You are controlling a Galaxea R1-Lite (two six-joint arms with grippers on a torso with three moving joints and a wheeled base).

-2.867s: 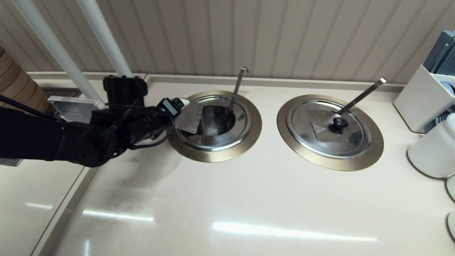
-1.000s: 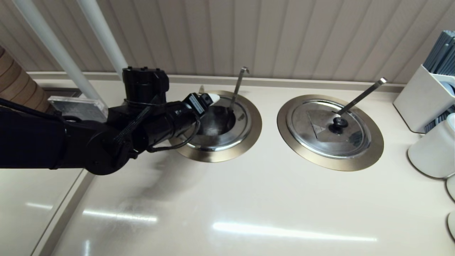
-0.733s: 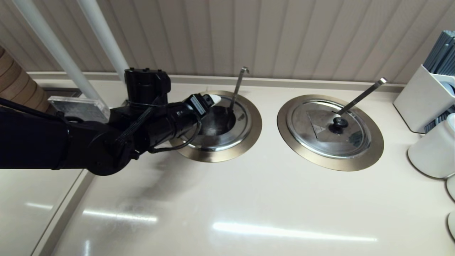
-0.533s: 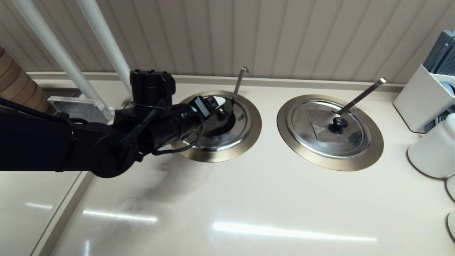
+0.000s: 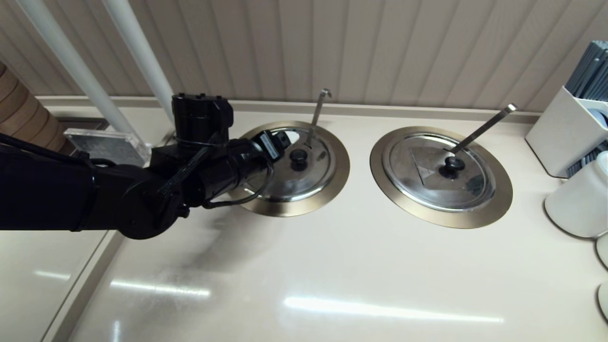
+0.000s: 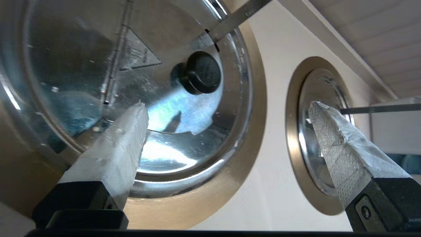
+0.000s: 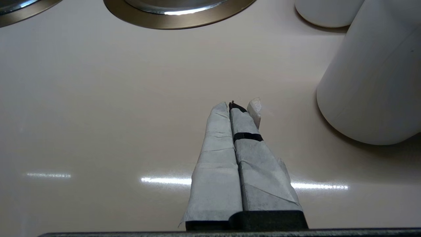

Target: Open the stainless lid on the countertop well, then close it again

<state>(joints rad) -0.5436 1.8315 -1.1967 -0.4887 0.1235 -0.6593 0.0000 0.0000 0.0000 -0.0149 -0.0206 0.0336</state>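
Note:
The stainless lid (image 5: 304, 176) lies flat and closed on the countertop well, inside its bronze rim ring (image 5: 285, 207). Its black knob (image 5: 298, 156) stands free. The hook-tipped ladle handle (image 5: 318, 114) rises from the notch at the far edge. My left gripper (image 5: 286, 141) hovers over the lid's left part, open and holding nothing. In the left wrist view the lid (image 6: 82, 65), knob (image 6: 200, 72) and triangular mark (image 6: 138, 56) lie ahead of the left gripper (image 6: 227, 104), whose fingers are spread wide. The right gripper (image 7: 235, 105) is shut above bare counter, out of the head view.
The twin lid (image 5: 439, 171) with a straight ladle handle (image 5: 482, 128) sits to the right. A white holder (image 5: 565, 133) and white cups (image 5: 577, 199) stand at the right edge. Two white pipes (image 5: 137, 52) and a clear block (image 5: 102, 142) are at the back left.
The lid was tilted up with the well open; now it lies flat on the well. My left gripper moved right with it and has let go of it.

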